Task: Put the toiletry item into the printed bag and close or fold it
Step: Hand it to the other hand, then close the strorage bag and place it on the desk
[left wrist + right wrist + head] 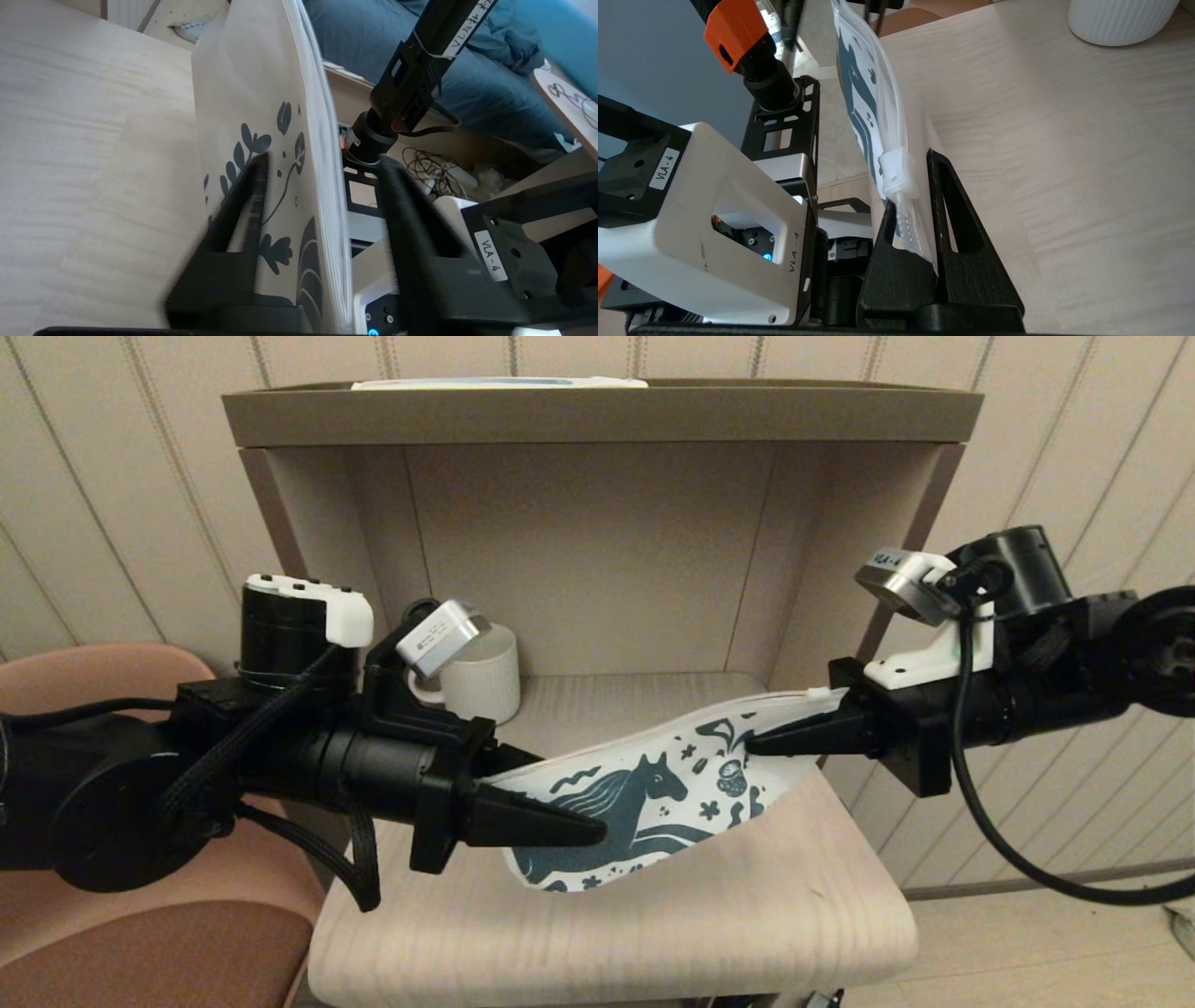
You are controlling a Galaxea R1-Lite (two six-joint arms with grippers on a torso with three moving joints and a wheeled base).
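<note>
Closing step: right gripper (761, 743) pinches the bag (653, 793) mid-frame by its slider; left gripper (569, 803) parted, releasing; next, set it down

A ribbed white ceramic mug (481, 677) stands upright at the back left of the pale wood-grain shelf board (709, 915), near the beige rear wall of the open cabinet niche (597, 560). Over the niche runs a flat olive-brown top panel (597, 415), and a thin white and blue item (499, 382) lies flat on it. Left of the shelf board sits a pink-brown upholstered chair (168, 943). Striped cream wallpaper (103, 476) flanks the cabinet.
</note>
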